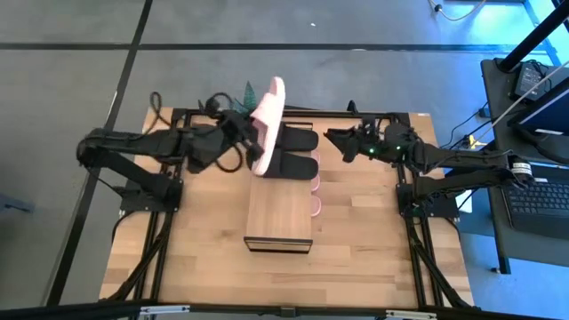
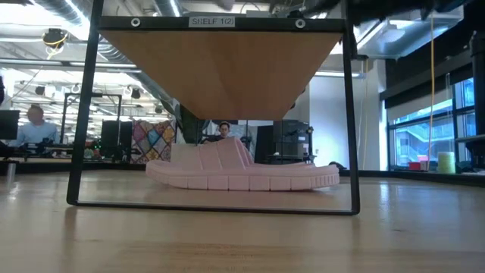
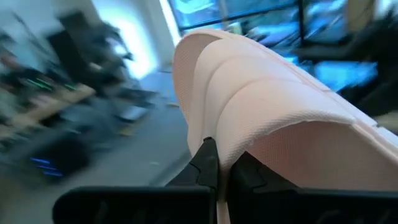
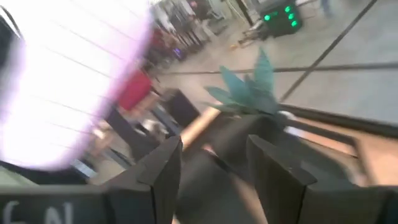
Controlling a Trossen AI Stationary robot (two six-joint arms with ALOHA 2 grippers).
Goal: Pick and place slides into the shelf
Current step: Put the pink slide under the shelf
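High view looks straight down; low view sits at worktop [image 1: 356, 240] level, close under the shelf [image 1: 278, 213]; both share it.

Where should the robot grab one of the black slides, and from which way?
Judging by its pose, take a black slide by the wide strap, coming straight down from above. Both lie flat, sole down, on top of the shelf, so the raised strap is the easiest part to pinch. The open right gripper hovers nearby; the left gripper already holds a pink slide.
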